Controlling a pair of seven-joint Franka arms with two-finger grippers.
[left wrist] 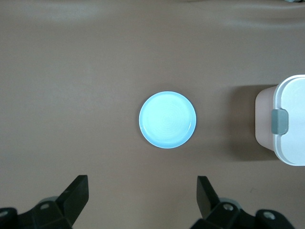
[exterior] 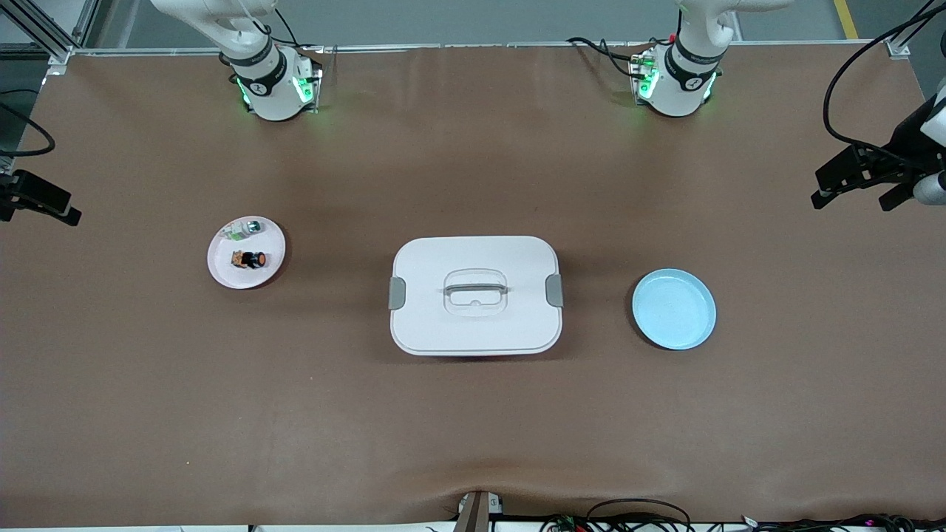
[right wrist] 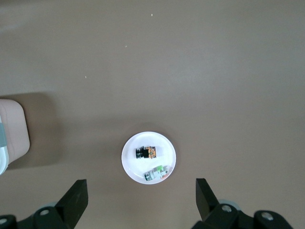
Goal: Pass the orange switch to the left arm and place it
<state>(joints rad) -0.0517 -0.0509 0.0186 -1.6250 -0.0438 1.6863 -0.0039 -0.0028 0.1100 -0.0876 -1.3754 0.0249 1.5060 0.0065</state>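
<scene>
The orange switch (exterior: 251, 259) (right wrist: 146, 152) lies on its side on a pink plate (exterior: 222, 270) (right wrist: 133, 164) toward the right arm's end of the table. The white box (exterior: 473, 325) (left wrist: 291, 143) (right wrist: 12, 129) stands lidded in the middle of the table. My right gripper (right wrist: 141, 191) hangs high over the table beside the pink plate, open and holding nothing. My left gripper (left wrist: 142, 191) hangs high over the table beside a blue plate (exterior: 673, 309) (left wrist: 167, 119), open and holding nothing. Both grippers show in the front view, at its side edges.
A small silver-green part (exterior: 245, 229) (right wrist: 158, 172) shares the pink plate, farther from the front camera than the switch. My black grippers (exterior: 41, 198) (exterior: 865, 174) jut in at both ends of the table. Cables lie along the table's front edge.
</scene>
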